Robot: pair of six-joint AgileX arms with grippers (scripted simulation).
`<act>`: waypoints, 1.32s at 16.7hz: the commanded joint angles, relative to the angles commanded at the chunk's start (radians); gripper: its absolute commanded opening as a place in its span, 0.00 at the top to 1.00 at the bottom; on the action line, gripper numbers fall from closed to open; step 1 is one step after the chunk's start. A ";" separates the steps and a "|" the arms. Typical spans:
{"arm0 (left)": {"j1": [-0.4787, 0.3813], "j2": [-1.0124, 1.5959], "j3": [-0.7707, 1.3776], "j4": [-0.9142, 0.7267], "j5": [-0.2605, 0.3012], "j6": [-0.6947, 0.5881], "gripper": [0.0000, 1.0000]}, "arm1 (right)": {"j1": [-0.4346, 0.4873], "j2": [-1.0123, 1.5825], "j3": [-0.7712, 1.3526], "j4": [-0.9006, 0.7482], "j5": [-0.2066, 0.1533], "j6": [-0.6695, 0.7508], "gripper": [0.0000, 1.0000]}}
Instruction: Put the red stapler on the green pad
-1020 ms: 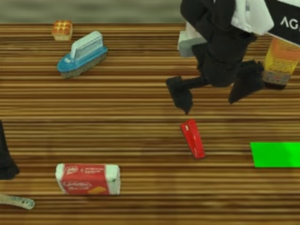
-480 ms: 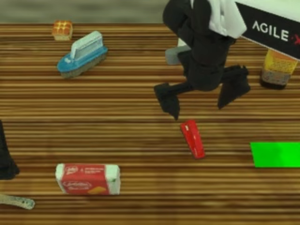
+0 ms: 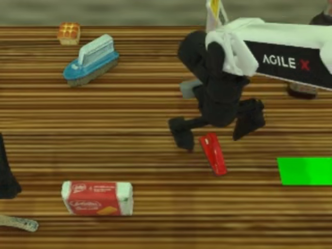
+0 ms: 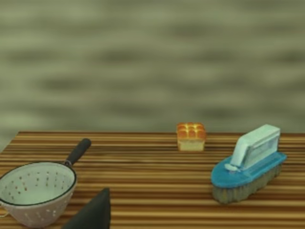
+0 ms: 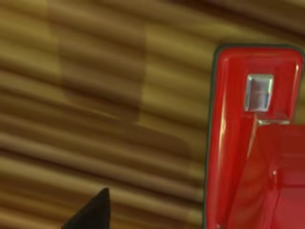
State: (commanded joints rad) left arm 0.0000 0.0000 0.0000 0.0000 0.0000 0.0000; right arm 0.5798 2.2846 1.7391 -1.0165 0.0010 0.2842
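Near the front edge of the striped wooden table (image 3: 155,223), toward its left, lies a red-and-white rectangular packet (image 3: 97,197), with bare wood to its right all the way across the front. At the far left edge the left arm's dark tool (image 3: 6,176) sits parked, only partly in view, and whether it is spread or closed cannot be told; a white perforated colander with a black handle (image 4: 37,191) shows near it in the left wrist view. Further back, right of centre, the small glossy red stapler (image 3: 213,153) lies flat and slightly slanted on the wood, well apart from the flat bright-green rectangular pad (image 3: 306,171), which touches the table's right edge and is cut off there; the strip of wood between them is open. The right arm's black tool (image 3: 215,130) hangs over the stapler's far end with its two fingers spread wide, one to the left of the stapler's far end and the other up and to its right, neither seen touching it. In the right wrist view the stapler fills one side of the picture, close beneath. A grey block (image 3: 190,88) and a dark bottle base (image 3: 302,91) are partly hidden behind the arm. Farther back on the left rests a blue scrubbing brush with a pale handle (image 3: 91,60), and near the far edge a small golden bread loaf (image 3: 69,32).
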 joint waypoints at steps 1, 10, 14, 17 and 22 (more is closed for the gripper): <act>0.000 0.000 0.000 0.000 0.000 0.000 0.00 | 0.001 0.011 -0.026 0.036 0.000 0.001 0.00; 0.000 0.000 0.000 0.000 0.000 0.000 0.00 | 0.002 0.028 -0.062 0.081 0.000 0.002 0.23; 0.000 0.000 0.000 0.000 0.000 0.000 0.00 | 0.002 0.028 -0.062 0.081 0.000 0.002 0.53; 0.000 0.000 0.000 0.000 0.000 0.000 0.00 | 0.002 0.028 -0.062 0.081 0.000 0.002 0.75; 0.000 0.000 0.000 0.000 0.000 0.000 0.00 | 0.002 0.028 -0.062 0.081 0.000 0.002 1.00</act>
State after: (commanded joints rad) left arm 0.0000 0.0000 0.0000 0.0000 0.0000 0.0000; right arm 0.5820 2.3121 1.6768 -0.9350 0.0013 0.2865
